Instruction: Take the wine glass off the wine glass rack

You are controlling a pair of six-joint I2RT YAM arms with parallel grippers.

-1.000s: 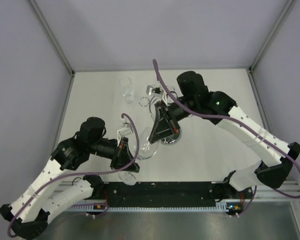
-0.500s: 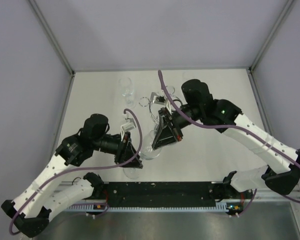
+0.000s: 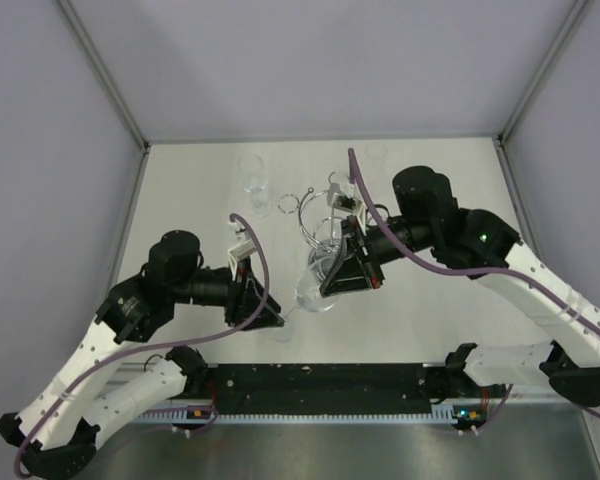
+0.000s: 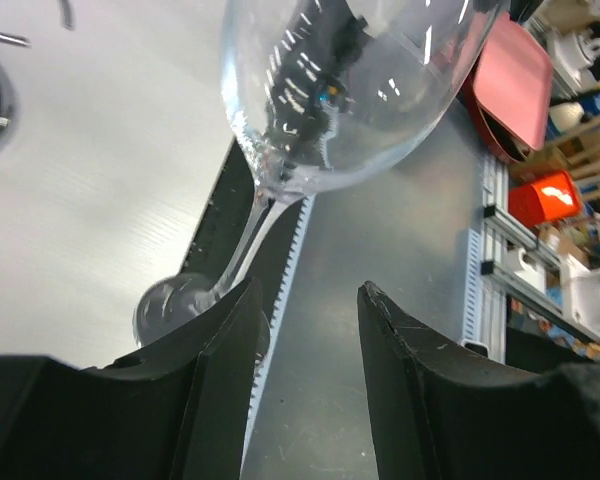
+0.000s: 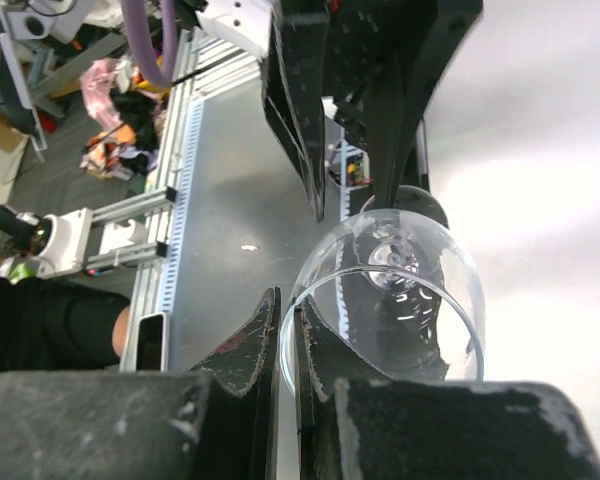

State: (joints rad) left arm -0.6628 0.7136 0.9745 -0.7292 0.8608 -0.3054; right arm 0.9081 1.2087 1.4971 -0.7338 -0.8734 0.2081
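Now the right gripper (image 5: 285,300) is pinching the rim of the clear stemmed wine glass (image 3: 315,285), holding it tilted on the near side of the shiny chrome wire wine glass rack (image 3: 302,199). The left gripper (image 4: 310,290) is gaping open beside the stem, gripping nothing.

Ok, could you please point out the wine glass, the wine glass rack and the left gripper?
wine glass (image 4: 350,90): left wrist view, on the bowl.
wine glass rack (image 3: 310,196): top external view, on a wire arm.
left gripper (image 4: 308,300): left wrist view, between its fingertips.
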